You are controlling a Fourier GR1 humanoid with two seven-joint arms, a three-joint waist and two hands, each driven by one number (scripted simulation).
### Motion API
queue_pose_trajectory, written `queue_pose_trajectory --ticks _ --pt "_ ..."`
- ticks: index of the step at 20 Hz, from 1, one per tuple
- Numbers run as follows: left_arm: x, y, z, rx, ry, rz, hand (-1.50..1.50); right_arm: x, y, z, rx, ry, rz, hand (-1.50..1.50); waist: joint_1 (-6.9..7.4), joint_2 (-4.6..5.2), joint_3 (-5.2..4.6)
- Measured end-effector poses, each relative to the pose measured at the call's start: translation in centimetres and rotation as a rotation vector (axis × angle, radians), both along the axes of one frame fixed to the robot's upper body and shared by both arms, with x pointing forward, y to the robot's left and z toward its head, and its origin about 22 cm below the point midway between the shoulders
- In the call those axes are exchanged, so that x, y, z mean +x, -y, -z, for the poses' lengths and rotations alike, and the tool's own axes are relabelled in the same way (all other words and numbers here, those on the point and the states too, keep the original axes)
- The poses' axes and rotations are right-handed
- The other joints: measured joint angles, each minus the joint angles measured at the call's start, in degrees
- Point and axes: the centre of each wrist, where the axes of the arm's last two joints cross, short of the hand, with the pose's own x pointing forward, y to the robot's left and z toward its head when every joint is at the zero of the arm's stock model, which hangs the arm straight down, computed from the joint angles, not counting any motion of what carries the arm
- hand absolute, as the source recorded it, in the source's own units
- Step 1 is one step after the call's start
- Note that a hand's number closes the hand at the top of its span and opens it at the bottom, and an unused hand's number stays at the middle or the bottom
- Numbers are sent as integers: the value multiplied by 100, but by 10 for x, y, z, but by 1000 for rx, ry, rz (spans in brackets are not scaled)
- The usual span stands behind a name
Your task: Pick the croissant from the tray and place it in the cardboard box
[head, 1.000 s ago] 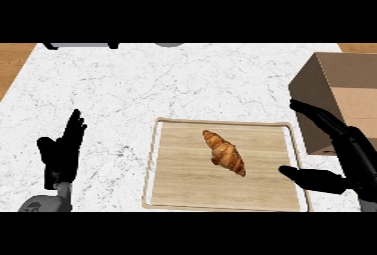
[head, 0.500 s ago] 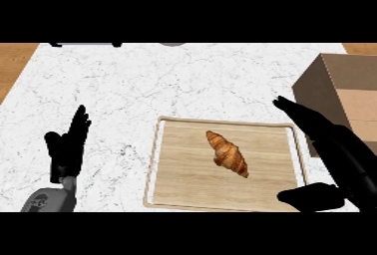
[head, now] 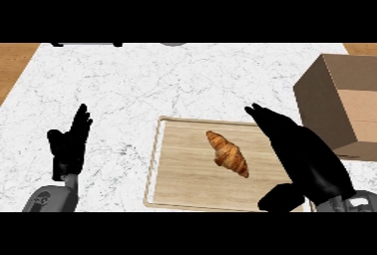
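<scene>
White marble counter (head: pixel 184 84) carries the tray (head: pixel 177 189) with the croissant (head: pixel 227 153) not yet picked; right hand (head: pixel 298 154) hovers spread above its right edge, left hand (head: pixel 70 144) rests open, cardboard box (head: pixel 342 109) waits.

tray (head: pixel 177 169): pale wood, matt | counter (head: pixel 169 84): white marble | box (head: pixel 346 99): cardboard

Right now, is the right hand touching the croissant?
Apart. The head view shows bare tray wood between the open right hand and the croissant.
</scene>
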Motion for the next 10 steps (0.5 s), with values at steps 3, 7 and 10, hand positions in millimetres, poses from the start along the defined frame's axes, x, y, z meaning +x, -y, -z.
queue_pose_trajectory --ticks 3,7,10 --pt "1 1 2 0 3 -3 0 6 -13 8 -11 -32 5 -150 -4 1 1" --pt "-7 1 3 -6 0 4 0 4 -28 12 6 -56 -3 -150 -7 -3 4" --pt "-4 2 3 2 -2 -2 0 4 -32 11 14 -59 0 -150 -18 -3 3"
